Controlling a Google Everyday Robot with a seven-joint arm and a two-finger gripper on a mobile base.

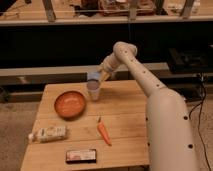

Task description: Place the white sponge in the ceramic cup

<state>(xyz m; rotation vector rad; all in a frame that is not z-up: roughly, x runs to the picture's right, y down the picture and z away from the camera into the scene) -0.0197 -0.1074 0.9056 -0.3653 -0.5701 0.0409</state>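
The ceramic cup (93, 91) is small, greyish-white and stands upright at the back of the wooden table (125, 125), just right of the orange bowl. The white sponge (93, 76), a pale bluish block, sits directly above the cup's mouth, just over its rim. My gripper (100, 76) reaches in from the right at the end of the white arm and is beside the sponge, right above the cup. The contact between gripper and sponge is hard to make out.
A wide orange-red bowl (69, 103) sits left of the cup. A carrot (103, 132) lies mid-table. A whitish printed bottle (49, 133) lies at the left edge, and a dark flat packet (81, 155) lies near the front edge. My arm's white body fills the right side.
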